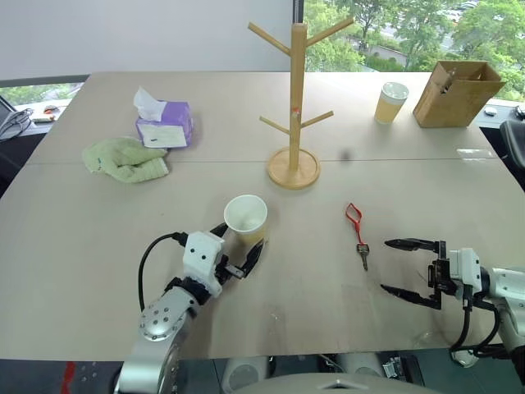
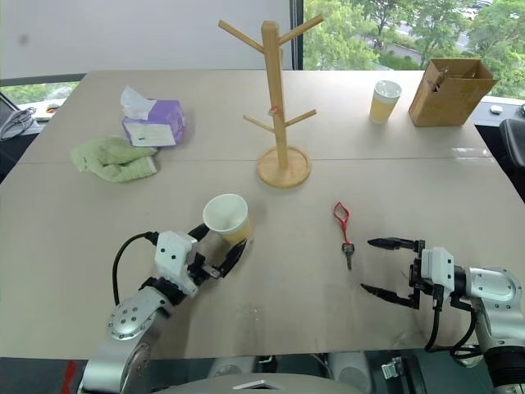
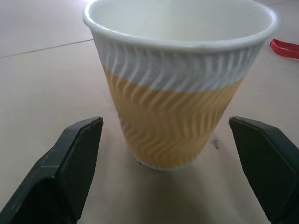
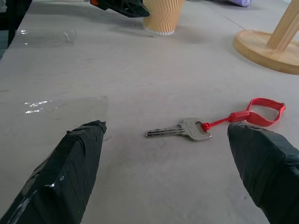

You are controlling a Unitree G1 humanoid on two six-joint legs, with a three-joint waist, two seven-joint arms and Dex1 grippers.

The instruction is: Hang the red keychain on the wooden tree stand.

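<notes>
Red keychain (image 1: pixel 356 224): flat on the table, right of centre, toward the near edge; red loop, silver key attached; no legible writing.
Right gripper (image 1: pixel 400 267): fingers spread wide, holding nothing, level, pointing left at the keychain, just beside it, apart.
Wooden tree stand (image 1: pixel 294 98): upright mid-table, beyond the keychain; pegs bare, small red mark on the post.
Left gripper (image 1: pixel 238 251): wide open, fingers either side of the paper cup (image 1: pixel 246 219); contact cannot be told.
Far edge: second cup (image 1: pixel 391 102), brown box (image 1: pixel 456 93).
Left side: tissue pack (image 1: pixel 165 122), green cloth (image 1: pixel 125 159).
</notes>
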